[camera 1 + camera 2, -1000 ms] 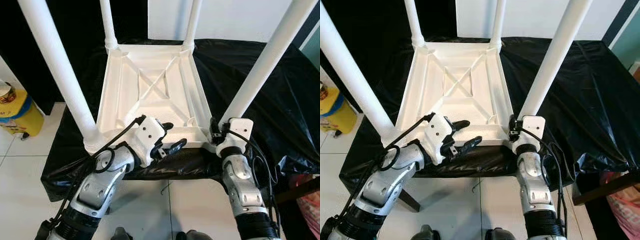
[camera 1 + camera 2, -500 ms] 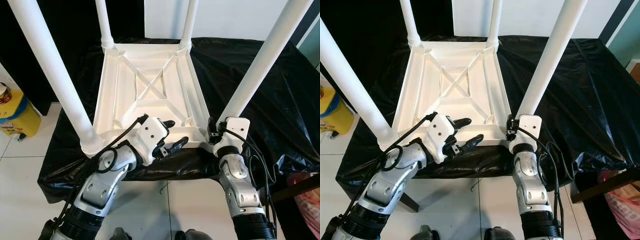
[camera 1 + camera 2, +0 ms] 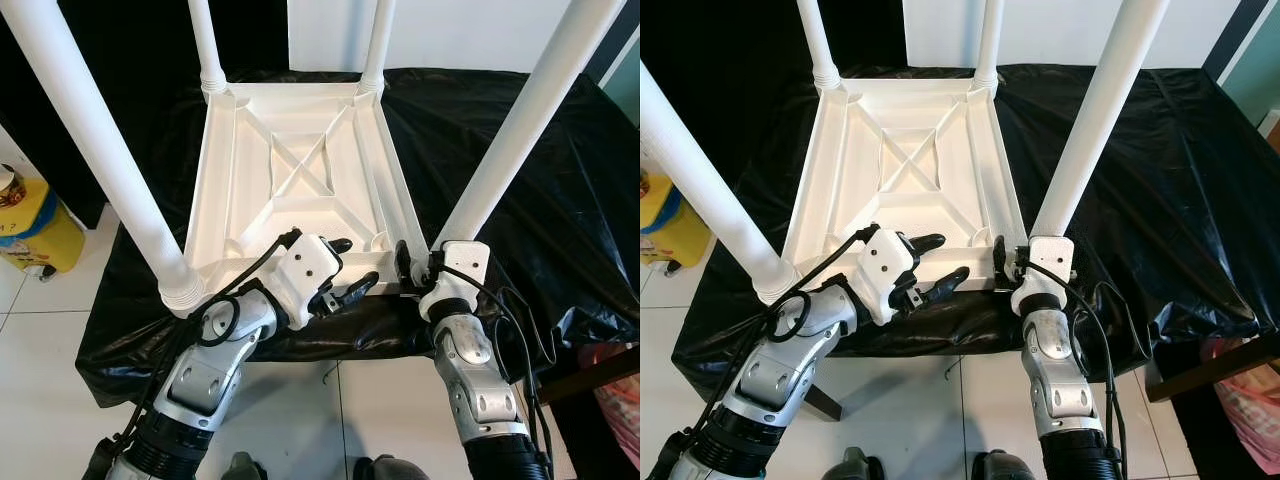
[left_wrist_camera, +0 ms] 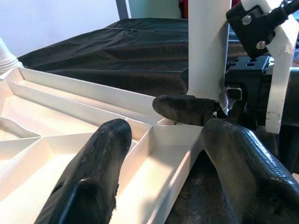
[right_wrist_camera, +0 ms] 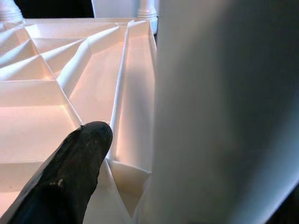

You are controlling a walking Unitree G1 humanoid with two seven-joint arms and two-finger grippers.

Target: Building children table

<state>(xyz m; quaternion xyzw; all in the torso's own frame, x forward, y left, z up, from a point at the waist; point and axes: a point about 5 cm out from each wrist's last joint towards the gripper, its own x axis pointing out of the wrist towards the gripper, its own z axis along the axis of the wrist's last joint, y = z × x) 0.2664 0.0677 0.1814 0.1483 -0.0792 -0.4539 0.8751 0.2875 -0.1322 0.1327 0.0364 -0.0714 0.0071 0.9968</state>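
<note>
Home room: white tile floor (image 3: 40, 330), black-draped table (image 3: 560, 180), yellow container (image 3: 35, 235)

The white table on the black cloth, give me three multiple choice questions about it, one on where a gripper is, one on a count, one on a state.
1. Where is the right gripper?
A. At the base of the near right leg
B. At a far leg
C. On the floor

2. How many legs stand on the table?
A. Two
B. Three
C. Four

3. How does the table lie?
A. On its side
B. Upside down, legs up
C. Upright on its legs

Answers:
1. A, since its black fingers sit at that leg's foot at the table's near right corner.
2. C, since one white leg rises from each corner.
3. B, since the ribbed underside faces up on the black cloth, with the left gripper open over its near edge.
</note>
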